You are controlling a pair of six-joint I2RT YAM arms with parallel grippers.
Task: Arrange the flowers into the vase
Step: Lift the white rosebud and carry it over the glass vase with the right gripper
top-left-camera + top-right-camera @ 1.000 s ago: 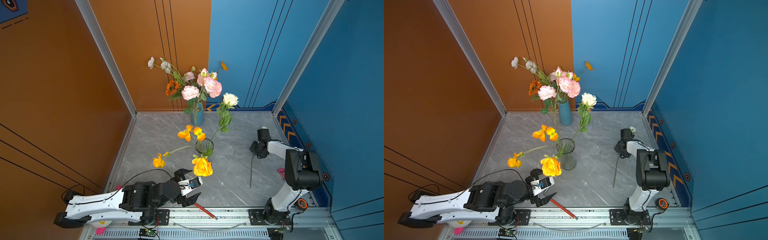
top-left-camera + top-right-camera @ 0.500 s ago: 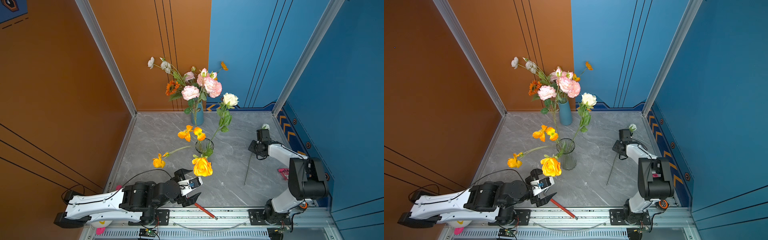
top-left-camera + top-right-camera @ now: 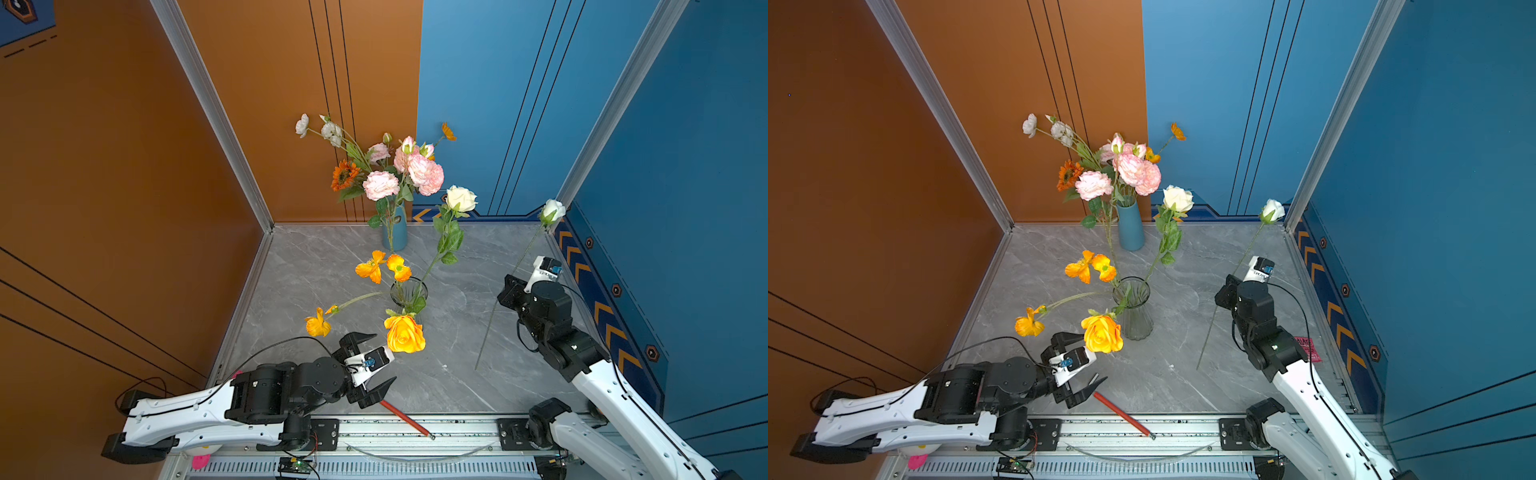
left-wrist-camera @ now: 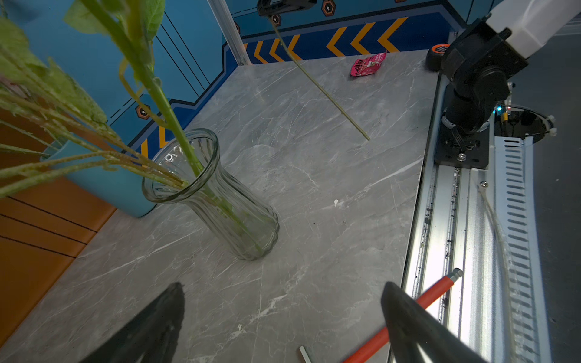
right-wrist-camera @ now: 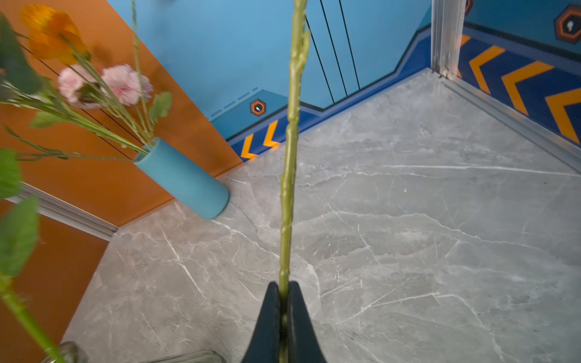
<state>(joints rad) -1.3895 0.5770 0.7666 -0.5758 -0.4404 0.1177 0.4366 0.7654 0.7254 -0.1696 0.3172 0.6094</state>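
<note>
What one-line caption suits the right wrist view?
Right gripper shut on a green flower stem, blue vase beyond.

Likely robot lab cell: framed panel walls (image 3: 478, 104), marble-look tabletop (image 3: 316, 257), aluminium mounting rail (image 3: 457, 430).

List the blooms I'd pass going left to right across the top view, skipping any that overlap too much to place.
In order: low orange bloom → orange sunflower head → yellow rose → cream rose → white rose, its stem pinched in the shut right hand.

Flowers (image 3: 405, 334) stand in glass vase (image 3: 409, 293); white rose (image 3: 552, 211) tilted.
</note>
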